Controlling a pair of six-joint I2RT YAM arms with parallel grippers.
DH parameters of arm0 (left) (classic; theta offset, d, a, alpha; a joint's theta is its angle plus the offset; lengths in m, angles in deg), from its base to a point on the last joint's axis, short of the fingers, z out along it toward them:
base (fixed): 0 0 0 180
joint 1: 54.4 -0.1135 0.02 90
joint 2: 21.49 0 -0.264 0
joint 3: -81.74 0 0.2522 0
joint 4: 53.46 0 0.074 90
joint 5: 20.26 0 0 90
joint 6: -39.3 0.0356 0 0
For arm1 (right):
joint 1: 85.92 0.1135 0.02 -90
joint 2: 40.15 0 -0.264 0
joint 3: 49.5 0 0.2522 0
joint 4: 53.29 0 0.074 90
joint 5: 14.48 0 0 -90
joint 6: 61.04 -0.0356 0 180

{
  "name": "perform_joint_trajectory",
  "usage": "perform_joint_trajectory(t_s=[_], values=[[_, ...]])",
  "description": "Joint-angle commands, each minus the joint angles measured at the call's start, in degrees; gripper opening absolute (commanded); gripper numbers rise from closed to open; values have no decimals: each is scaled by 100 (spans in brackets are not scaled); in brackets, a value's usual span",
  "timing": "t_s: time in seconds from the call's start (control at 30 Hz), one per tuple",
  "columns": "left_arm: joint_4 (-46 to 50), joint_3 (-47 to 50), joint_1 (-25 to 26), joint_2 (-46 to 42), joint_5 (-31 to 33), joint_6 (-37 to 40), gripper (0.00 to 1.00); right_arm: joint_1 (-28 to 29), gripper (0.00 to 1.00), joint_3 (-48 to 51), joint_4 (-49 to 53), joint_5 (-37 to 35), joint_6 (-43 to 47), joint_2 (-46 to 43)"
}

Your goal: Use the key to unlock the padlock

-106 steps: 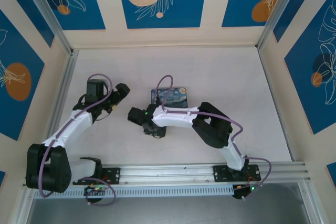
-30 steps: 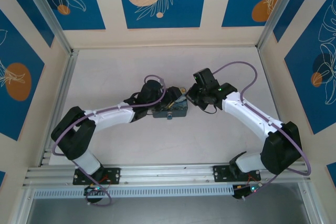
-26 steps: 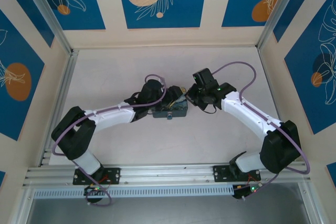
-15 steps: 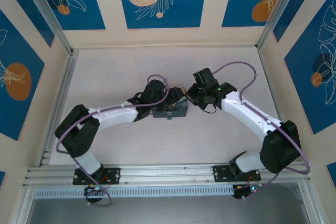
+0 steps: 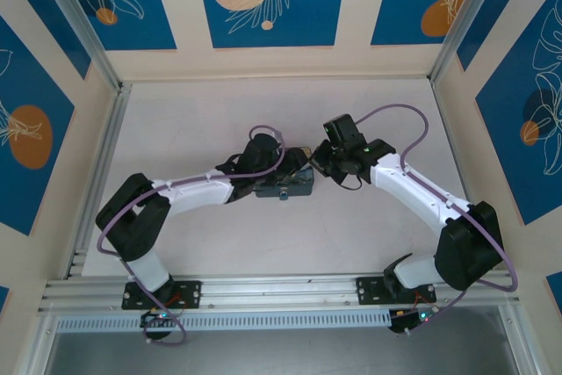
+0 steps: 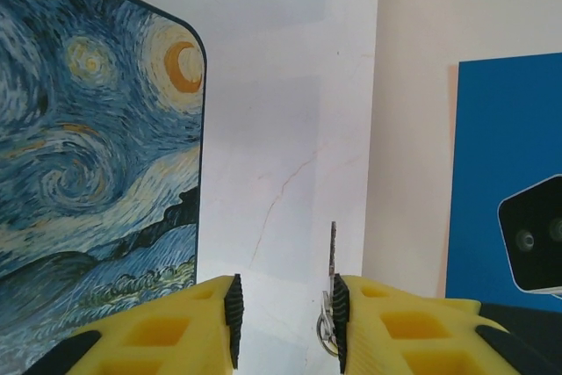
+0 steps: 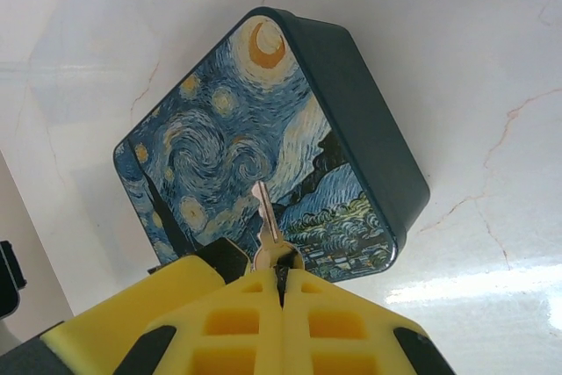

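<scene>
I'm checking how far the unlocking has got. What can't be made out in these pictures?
Padlock: top external view, too small to make out in detail on the tin's near side, though clear of both arms.
Key: right wrist view, its head buried in the shut right gripper.
Thin ringed metal piece: left wrist view, cut by the bottom edge beside the left gripper; held or not, unclear.

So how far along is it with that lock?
Done: the right gripper is shut on the key, which pokes out above the tin. In hand: the left gripper, jaws apart, sits by the tin's edge. Left: the key isn't in the padlock on the tin's near side yet, so inserting and turning remain.
</scene>
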Motion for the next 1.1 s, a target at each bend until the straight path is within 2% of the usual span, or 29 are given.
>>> perform_joint_trajectory(t_s=[0.0, 0.47, 0.57, 0.63, 0.73, 0.8, 0.93, 1.07], values=[[-77, -221, 103, 83, 83, 4, 31, -20, 0, 89, -102, 150, 36, 10], [-74, -268, 134, 140, 57, 12, 0, -69, 2, 127, -119, 121, -30, 12], [9, -244, 101, 48, 58, 272, 0, -337, 43, 371, -225, 194, -22, -242], [182, -275, 58, -75, 20, 695, 0, -566, 52, 639, -421, 316, 71, -556], [586, -477, -54, -236, -168, 1524, 0, -925, 73, 995, -797, 634, 265, -1017], [821, -638, -121, -322, -379, 2147, 0, -1140, 99, 1206, -1177, 878, 456, -1279], [1172, -897, -261, -477, -751, 3168, 0, -1533, 99, 1533, -2304, 1902, 810, -1459], [689, -803, -516, -597, -1212, 3353, 0, -1877, 100, 2072, -4467, 3223, 631, -1320]])
